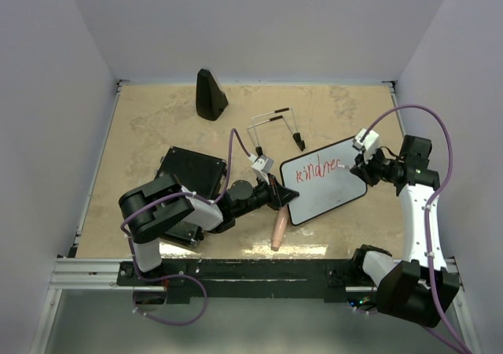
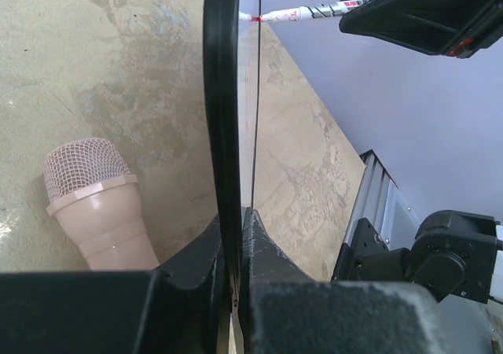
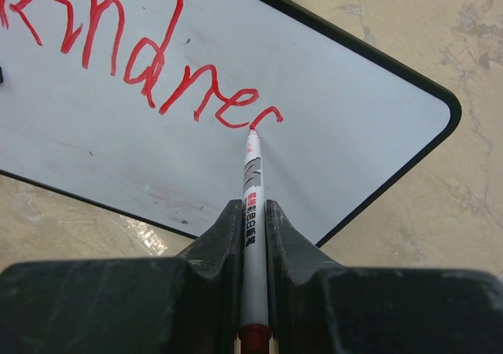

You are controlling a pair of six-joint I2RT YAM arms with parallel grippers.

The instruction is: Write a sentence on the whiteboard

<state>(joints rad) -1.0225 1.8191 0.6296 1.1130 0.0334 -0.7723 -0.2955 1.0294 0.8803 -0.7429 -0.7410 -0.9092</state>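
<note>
The whiteboard [image 1: 330,193] is held tilted above the table, with red letters reading "kindne" and a partial letter [image 1: 314,169] across its top. My left gripper [image 1: 281,197] is shut on its left edge; in the left wrist view the black frame [image 2: 222,94] runs edge-on between the gripper [image 2: 234,220] jaws. My right gripper [image 1: 357,167] is shut on a white marker with a red tip [image 3: 251,189]. The tip touches the whiteboard [image 3: 354,94] at the end of the last red stroke. The right gripper [image 3: 251,208] clamps the marker barrel along its length.
A pink microphone [image 1: 277,232] lies on the table just below the board, also seen as a pink microphone [image 2: 94,204] in the left wrist view. A black ribbed case [image 1: 192,173] sits under the left arm. A black cone-shaped object [image 1: 210,94] and a black wire stand [image 1: 275,126] lie farther back.
</note>
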